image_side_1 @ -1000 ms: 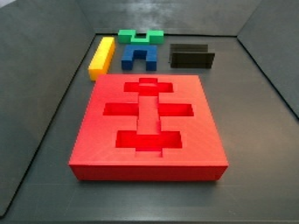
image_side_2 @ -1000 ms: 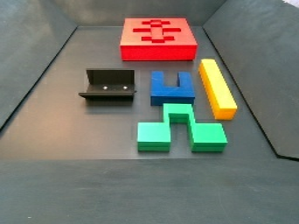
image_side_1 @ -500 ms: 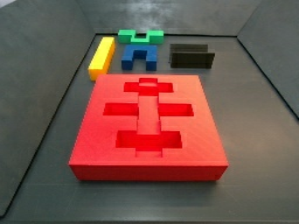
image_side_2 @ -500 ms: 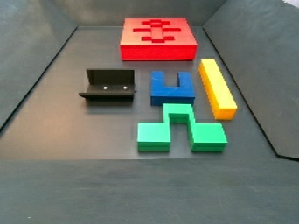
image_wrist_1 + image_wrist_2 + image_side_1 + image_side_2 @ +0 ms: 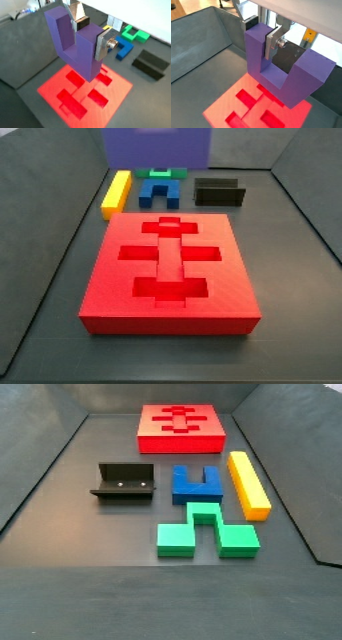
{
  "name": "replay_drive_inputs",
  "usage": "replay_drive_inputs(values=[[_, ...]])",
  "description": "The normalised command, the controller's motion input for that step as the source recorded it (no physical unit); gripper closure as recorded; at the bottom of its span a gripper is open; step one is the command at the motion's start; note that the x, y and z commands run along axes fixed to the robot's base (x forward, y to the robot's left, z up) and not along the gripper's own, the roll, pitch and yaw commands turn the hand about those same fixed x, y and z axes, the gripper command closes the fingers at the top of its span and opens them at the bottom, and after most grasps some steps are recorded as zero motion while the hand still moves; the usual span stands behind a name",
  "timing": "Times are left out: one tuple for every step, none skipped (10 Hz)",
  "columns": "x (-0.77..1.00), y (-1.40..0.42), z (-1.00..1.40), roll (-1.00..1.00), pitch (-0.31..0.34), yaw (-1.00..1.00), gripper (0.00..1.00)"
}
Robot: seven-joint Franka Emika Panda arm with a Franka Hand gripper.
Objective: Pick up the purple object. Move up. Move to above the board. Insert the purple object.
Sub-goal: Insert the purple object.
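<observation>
— Wrist views: what was the gripper (image 5: 90,31) doing?
— It was clamped on the purple object (image 5: 75,42), one silver finger (image 5: 273,42) pressed inside the U, the block hanging above the board (image 5: 77,87).
— And from the side?
— In a side view the purple object (image 5: 158,146) showed at the top edge, over the far floor beyond the board (image 5: 170,268). The yellow bar (image 5: 249,483), blue notched block (image 5: 197,484), green block (image 5: 205,530) and fixture (image 5: 126,483) lay on the floor.

Hand (image 5: 85,31) high above table, flat silver finger plates (image 5: 273,41), dark pads
</observation>
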Motion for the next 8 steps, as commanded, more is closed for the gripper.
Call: replay_drive_inputs(values=[[0.35, -0.49, -0.37, 0.0, -0.076, 0.0, 1.0], [0.32, -0.47, -0.39, 0.0, -0.069, 0.01, 1.0], [0.36, -0.45, -0.4, 0.01, -0.056, 0.04, 1.0], [0.42, -0.4, -0.39, 0.14, -0.006, 0.09, 1.0], [0.39, -0.36, -0.35, 0.28, 0.0, 0.2, 1.0], [0.37, -0.31, -0.35, 0.34, 0.003, 0.32, 1.0], [0.3, -0.25, -0.34, 0.36, 0.0, 0.39, 1.0], [0.28, -0.2, -0.32, 0.34, 0.007, 0.45, 1.0]])
